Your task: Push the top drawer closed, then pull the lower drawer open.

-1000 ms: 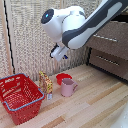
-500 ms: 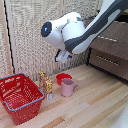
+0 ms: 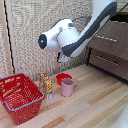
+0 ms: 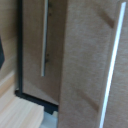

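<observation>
Writing is unreadable on the small box (image 3: pixel 46 83) beside the pink mug (image 3: pixel 68 87).

home-like room | wood table top | dresser (image 3: pixel 112 47) | pink mug (image 3: pixel 68 87) | red basket (image 3: pixel 20 95)

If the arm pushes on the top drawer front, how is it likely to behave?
The top drawer looks like a stiff, flat wood-grain panel, so it should probably slide straight rather than flex. Its slim bar handle appears smooth, perhaps slippery; pushing the panel face seems safer.
</observation>
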Motion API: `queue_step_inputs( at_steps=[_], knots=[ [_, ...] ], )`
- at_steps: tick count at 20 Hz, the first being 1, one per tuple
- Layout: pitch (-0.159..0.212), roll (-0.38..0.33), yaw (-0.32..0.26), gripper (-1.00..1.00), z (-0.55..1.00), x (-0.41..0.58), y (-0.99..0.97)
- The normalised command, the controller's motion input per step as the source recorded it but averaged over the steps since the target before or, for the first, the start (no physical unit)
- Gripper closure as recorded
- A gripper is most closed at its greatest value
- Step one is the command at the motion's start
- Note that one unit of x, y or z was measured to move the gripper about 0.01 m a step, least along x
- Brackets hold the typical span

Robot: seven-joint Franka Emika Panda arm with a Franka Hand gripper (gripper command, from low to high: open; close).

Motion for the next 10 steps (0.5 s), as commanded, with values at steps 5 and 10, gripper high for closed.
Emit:
queue_step_inputs(
  at_steps=[5, 10],
  knots=[
    [0.026, -0.219, -0.007, -1.0, 0.59, 0.022, -0.1],
    [-0.032, -0.185, -0.027, -1.0, 0.49, -0.194, -0.08]
  ],
)
